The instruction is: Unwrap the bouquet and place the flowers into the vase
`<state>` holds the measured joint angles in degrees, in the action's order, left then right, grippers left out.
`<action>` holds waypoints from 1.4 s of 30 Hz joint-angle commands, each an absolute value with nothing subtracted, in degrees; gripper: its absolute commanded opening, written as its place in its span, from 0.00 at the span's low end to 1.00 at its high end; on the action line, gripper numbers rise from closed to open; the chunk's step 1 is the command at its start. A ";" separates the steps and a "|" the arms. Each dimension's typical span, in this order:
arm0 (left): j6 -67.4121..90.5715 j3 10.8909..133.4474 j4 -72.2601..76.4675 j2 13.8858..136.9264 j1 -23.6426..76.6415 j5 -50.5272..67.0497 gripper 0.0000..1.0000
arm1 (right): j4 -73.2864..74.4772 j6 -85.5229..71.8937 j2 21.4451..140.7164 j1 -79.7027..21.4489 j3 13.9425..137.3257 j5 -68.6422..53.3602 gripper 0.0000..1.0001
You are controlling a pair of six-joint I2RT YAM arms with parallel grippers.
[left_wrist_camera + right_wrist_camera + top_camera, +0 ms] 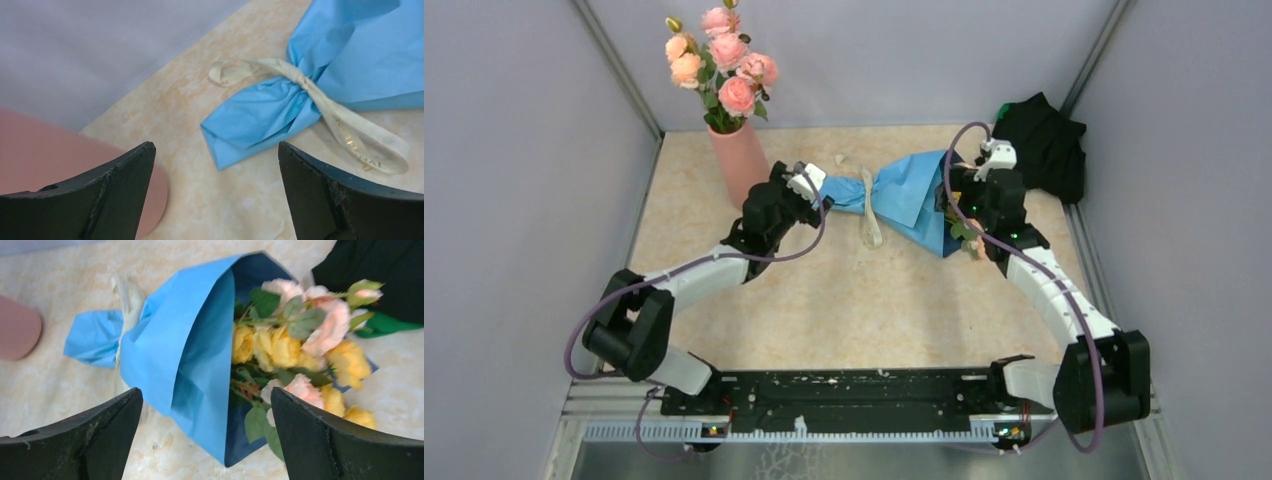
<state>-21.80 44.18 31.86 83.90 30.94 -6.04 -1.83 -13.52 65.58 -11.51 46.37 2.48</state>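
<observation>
Wrapped bouquet [914, 200] lies central; vase [739, 165] stands at its 10 o'clock. Left gripper [215, 150], jaws spread, hovers at its 9 o'clock tail; right gripper [207, 395], jaws spread, over the flowers [280, 347] at 3 o'clock.

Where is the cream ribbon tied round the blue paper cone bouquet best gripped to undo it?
Probably on its long loose tail, not the knot. The cream ribbon cinches the narrow neck of the blue paper cone bouquet, while the tail lies flat and free on the beige tabletop. Come from above with the open left gripper, jaws spanning the strip's width.
</observation>
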 commanded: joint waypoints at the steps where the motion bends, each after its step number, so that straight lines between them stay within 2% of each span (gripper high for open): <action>1: -27.12 53.80 28.46 88.82 32.35 2.45 0.99 | 5.20 -17.95 71.58 -12.00 50.40 -5.01 0.98; 4: -28.92 61.46 21.98 94.05 32.48 6.61 0.99 | 5.30 -20.45 72.76 -12.04 50.02 -3.77 0.99; 7: -30.18 70.96 15.03 101.76 32.43 4.85 0.99 | 5.93 -20.85 73.37 -12.05 49.91 -3.44 0.99; 12: -30.26 85.03 9.83 116.21 32.21 2.17 0.99 | 7.56 -19.40 72.72 -12.04 49.13 -3.78 0.99; 16: -29.05 91.93 8.35 122.92 31.49 2.17 0.99 | 8.85 -17.89 70.06 -12.05 47.75 -2.44 0.98; 22: -24.83 96.02 9.57 128.19 28.98 4.15 0.99 | 6.79 -15.97 67.67 -12.04 45.10 -2.42 0.98; 28: -20.21 102.29 4.16 132.90 26.81 7.84 0.99 | 5.83 -15.42 65.75 -12.07 43.28 -2.82 0.98; 42: -10.33 93.76 1.76 133.01 26.78 17.61 0.98 | 6.16 -16.73 63.09 -12.04 43.09 -3.52 0.96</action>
